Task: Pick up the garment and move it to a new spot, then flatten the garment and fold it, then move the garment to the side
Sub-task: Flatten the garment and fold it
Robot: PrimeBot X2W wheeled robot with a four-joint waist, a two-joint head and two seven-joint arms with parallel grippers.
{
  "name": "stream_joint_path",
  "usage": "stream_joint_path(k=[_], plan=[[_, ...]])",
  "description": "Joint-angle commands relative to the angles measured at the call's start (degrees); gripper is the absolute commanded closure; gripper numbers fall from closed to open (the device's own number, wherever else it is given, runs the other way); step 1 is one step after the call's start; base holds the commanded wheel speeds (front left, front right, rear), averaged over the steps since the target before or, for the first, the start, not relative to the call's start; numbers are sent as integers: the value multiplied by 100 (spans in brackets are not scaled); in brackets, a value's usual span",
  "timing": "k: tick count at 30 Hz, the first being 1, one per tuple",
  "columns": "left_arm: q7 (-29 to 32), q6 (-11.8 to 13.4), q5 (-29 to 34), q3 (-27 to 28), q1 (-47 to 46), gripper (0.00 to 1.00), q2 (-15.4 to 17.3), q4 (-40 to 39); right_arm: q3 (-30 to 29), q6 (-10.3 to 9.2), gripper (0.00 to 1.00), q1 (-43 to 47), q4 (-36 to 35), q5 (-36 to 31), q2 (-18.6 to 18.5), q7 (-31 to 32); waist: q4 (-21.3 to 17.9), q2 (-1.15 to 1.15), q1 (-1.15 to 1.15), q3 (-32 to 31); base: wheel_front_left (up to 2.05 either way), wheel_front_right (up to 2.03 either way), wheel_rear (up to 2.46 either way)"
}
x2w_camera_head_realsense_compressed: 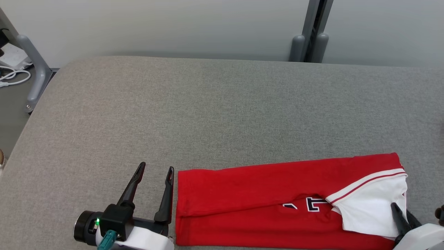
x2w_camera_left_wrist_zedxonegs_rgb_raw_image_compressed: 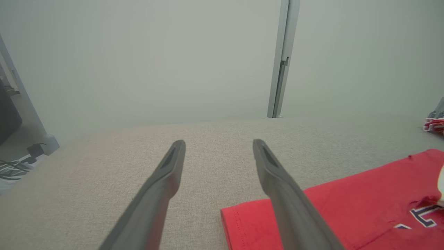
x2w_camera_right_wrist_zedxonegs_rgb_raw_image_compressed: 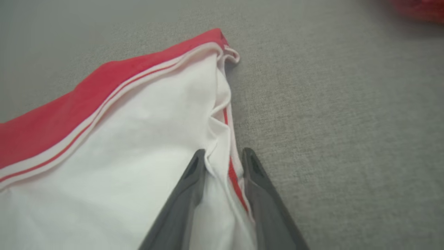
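Fold step. Shirt (x2w_camera_head_realsense_compressed: pixel 260 187) lies on counter (x2w_camera_head_realsense_compressed: pixel 208 114), between my pincers. Right pincer (x2w_camera_right_wrist_zedxonegs_rgb_raw_image_compressed: pixel 223 158) straddles its white edge; clamped or not, can't tell. Left pincer (x2w_camera_head_realsense_compressed: pixel 156 170) apart, hem just beside. Next: firm pinch, then fold over.

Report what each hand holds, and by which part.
Left hand: open, nothing held. Right hand: straddles the white, red-trimmed edge of the garment; whether it is gripped yet cannot be told.

Folded red fabric garment (x2w_camera_head_realsense_compressed: pixel 249 194) at lower right, with a white panel edged in red-and-white stripes and navy letters outlined white; the woven cloth worktop (x2w_camera_head_realsense_compressed: pixel 222 114) is heathered grey throughout.
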Motion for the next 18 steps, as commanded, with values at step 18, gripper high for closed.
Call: stream_joint_path(k=[18], plan=[[0,73,-96,-50,14,0,21,53,-215,7,100,-282,475,231,-500,40,-100,0,0,-172,0,0,0]])
